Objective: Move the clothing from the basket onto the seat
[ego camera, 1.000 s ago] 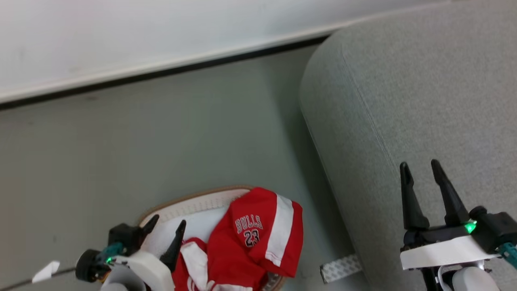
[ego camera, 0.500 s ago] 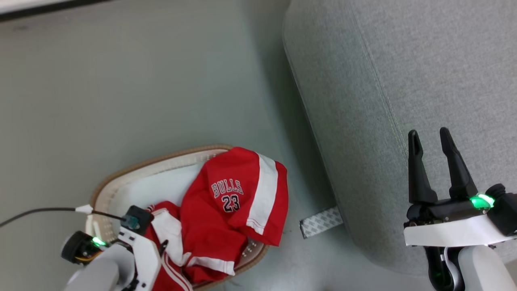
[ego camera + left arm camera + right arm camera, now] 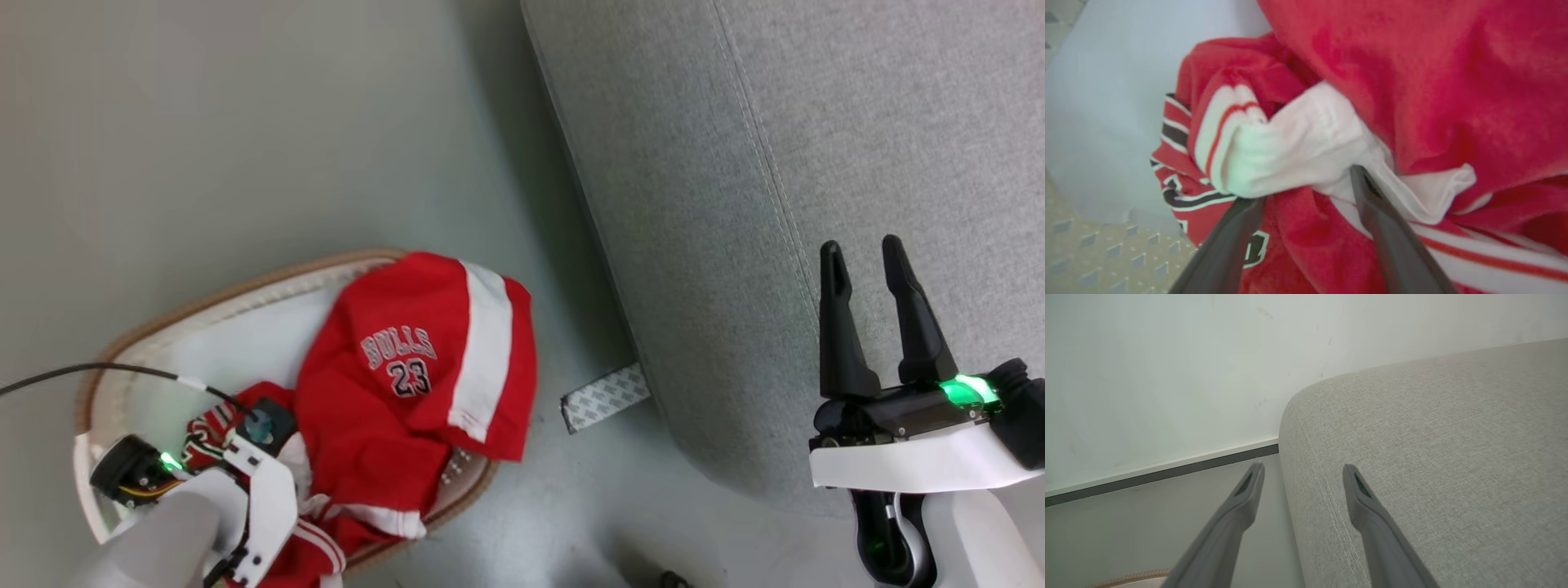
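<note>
The red clothing (image 3: 408,384) with white stripes lies in a heap in the round white basket (image 3: 220,343). The top piece says BULLS 23 and hangs over the basket's brown rim. The basket sits on the floor near the big grey seat (image 3: 816,122), not touching it.

- Floor (image 3: 245,122): smooth, pale grey-green, evenly lit.
- Wall (image 3: 1167,355): white, faint scuffs.
- White baseboard (image 3: 1167,465), with a dark strip beneath.
- Patterned tape strip (image 3: 606,398) flat on the floor.
</note>
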Motion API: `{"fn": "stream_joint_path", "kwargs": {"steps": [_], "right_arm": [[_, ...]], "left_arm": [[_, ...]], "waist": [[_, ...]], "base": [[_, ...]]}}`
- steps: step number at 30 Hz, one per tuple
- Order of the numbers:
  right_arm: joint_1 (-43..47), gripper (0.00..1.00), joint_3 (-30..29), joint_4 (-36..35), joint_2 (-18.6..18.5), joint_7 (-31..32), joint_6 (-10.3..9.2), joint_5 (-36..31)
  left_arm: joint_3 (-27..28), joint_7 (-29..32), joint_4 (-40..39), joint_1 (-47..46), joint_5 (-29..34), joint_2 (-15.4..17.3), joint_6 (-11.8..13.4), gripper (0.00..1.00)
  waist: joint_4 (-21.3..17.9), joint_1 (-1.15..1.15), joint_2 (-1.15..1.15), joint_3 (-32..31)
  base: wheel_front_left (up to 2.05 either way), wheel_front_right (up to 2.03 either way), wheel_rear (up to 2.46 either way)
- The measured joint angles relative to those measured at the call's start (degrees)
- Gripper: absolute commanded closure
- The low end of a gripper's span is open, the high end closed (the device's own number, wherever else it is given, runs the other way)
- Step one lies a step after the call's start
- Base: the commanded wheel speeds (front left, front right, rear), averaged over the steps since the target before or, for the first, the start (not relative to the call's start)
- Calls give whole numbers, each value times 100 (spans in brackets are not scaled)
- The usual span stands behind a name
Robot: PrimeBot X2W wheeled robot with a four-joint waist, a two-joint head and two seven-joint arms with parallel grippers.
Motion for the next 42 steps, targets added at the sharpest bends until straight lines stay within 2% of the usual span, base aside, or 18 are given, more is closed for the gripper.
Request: {"fn": "stream_joint_path", "kwargs": {"steps": [2, 3, 4, 5, 14, 22, 31, 42], "right_arm": [[0, 0, 40, -5, 1, 0, 0, 23], [0, 0, 51, -5, 1, 1, -1, 27], [0, 0, 55, -5, 2, 0, -1, 31], [0, 0, 54, -5, 0, 1, -1, 36], [-53, 0, 11, 107, 1, 0, -1, 40], [-59, 0, -230, 315, 8, 1, 0, -390], [81, 0, -399, 662, 11, 0, -1, -800], [416, 0, -444, 1072, 12, 0, -1, -949]], "left_arm": [[-154, 42, 85, -54, -2, 23, 0, 0], [-238, 79, 127, -74, -8, 26, 0, 13], [-312, 80, 156, -92, -38, 25, 0, 68], [-356, 71, 176, -112, -104, 30, 0, 100], [-661, -242, 336, -154, -521, -94, 0, 100], [-791, -655, 465, -153, -953, -664, 0, 100], [-828, -1314, 441, 147, -1613, -1159, 0, 100], [-816, -2072, 108, 596, -2319, -1447, 0, 100]], "waist": [[-51, 0, 0, 80], [-76, 0, 0, 109], [-97, 0, 0, 133], [-113, 0, 0, 149], [-58, 0, 0, -27], [221, -1, 0, -657], [804, -1, 0, -1728], [1705, -2, 0, -3013]], "base": [[0, 0, 0], [0, 0, 0], [0, 0, 0], [0, 0, 0], [0, 0, 0], [0, 0, 0], [0, 0, 0], [0, 0, 0]]}}
